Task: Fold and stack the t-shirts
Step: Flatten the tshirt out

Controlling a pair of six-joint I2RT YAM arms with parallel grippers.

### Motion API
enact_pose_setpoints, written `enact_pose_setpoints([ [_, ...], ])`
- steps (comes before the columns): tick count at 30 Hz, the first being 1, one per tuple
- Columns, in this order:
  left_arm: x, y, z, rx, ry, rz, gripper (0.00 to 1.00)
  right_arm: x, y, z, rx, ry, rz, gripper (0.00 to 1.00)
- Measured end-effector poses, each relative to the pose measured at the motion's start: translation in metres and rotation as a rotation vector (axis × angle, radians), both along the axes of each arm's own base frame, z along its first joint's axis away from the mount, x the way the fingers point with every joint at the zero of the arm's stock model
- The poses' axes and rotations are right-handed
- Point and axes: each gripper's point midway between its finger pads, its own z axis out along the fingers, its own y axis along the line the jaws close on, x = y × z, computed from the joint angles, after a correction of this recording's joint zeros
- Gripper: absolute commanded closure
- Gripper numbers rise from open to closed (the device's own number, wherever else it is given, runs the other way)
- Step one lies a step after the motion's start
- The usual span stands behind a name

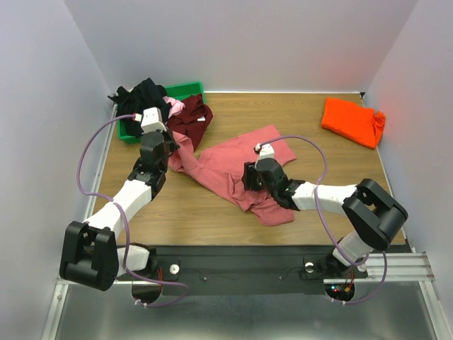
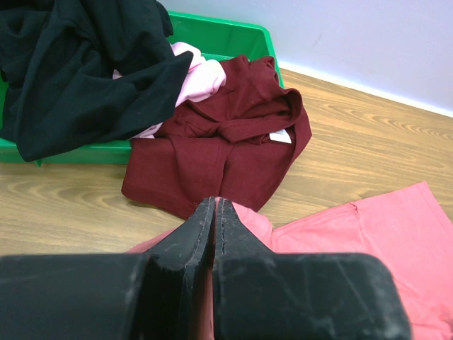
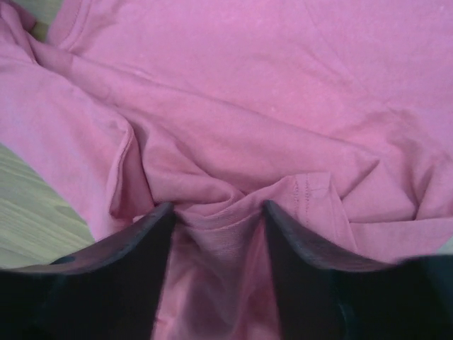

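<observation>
Salmon-pink cotton t-shirt [image 1: 225, 164] crumpled at desk [image 1: 311, 163] centre, unfolded. Left pincer [image 2: 214, 205] clamped on its left edge, probably anchoring it for spreading. Right pincer [image 3: 216, 209] jaws apart, straddling a bunched fold, no grip yet. Bright orange t-shirt [image 1: 350, 120] far right: likely stack spot.

top: overhead, whole table [image 1: 283, 113] | wrists: close, both on salmon-pink t-shirt [image 3: 283, 106]

The light-brown wooden table [image 1: 318, 142] carried a crumpled salmon-pink cotton t-shirt [image 1: 226, 159] spread across its middle, a folded bright orange t-shirt [image 1: 350, 120] near its far right corner, a rumpled dark maroon t-shirt [image 1: 192, 117] at the far left, and, touching that one, a green plastic bin [image 1: 187, 90] in the far left corner.
</observation>
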Motion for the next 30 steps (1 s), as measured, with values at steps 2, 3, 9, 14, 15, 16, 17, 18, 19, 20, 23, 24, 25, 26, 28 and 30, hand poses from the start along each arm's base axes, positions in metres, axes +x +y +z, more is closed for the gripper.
enact_pose_setpoints([
  [2,0.000,0.000,0.000,0.000,0.000,0.000,1.00,-0.001,0.001,-0.001,0.005,0.009,0.008,0.83],
  [3,0.000,0.000,0.000,0.000,0.000,0.000,1.00,-0.001,0.001,-0.001,0.007,0.010,0.008,0.97],
  [9,0.000,0.001,0.000,0.002,0.000,0.003,1.00,0.013,-0.026,0.012,0.002,-0.005,-0.068,1.00],
  [14,0.000,0.003,0.000,0.003,-0.001,0.015,1.00,0.021,-0.064,0.096,0.054,-0.182,-0.157,1.00],
  [15,0.000,0.005,0.000,0.004,-0.001,0.022,1.00,0.018,-0.067,0.120,0.088,-0.233,-0.157,1.00],
  [16,0.000,0.007,0.001,0.004,-0.002,0.028,1.00,0.013,-0.069,0.143,0.126,-0.279,-0.153,1.00],
  [17,0.001,0.008,0.001,0.005,-0.002,0.033,1.00,0.009,-0.069,0.160,0.155,-0.314,-0.147,1.00],
  [18,0.001,0.010,0.001,0.005,-0.002,0.040,1.00,0.007,-0.069,0.169,0.172,-0.331,-0.141,1.00],
  [19,0.001,0.011,0.001,0.005,-0.002,0.043,1.00,-0.001,-0.061,0.178,0.195,-0.346,-0.115,1.00],
  [20,0.001,0.012,0.001,0.005,-0.002,0.047,1.00,-0.006,-0.054,0.176,0.196,-0.338,-0.091,1.00],
  [23,0.001,0.017,0.000,0.007,0.000,0.060,1.00,-0.030,-0.012,0.152,0.178,-0.274,0.026,0.98],
  [24,0.001,0.017,0.000,0.008,0.002,0.063,1.00,-0.040,0.003,0.137,0.155,-0.238,0.069,0.90],
  [25,0.001,0.019,0.000,0.008,0.003,0.066,1.00,-0.054,0.021,0.118,0.125,-0.195,0.124,0.83],
  [26,0.001,0.021,0.000,0.009,0.004,0.072,1.00,-0.071,0.039,0.097,0.093,-0.145,0.189,0.73],
  [28,0.000,0.023,0.001,0.008,0.002,0.079,1.00,-0.102,0.061,0.060,0.022,-0.065,0.295,0.43],
  [30,0.000,0.024,0.002,0.006,0.000,0.083,1.00,-0.127,0.068,0.037,-0.043,-0.010,0.359,0.34],
])
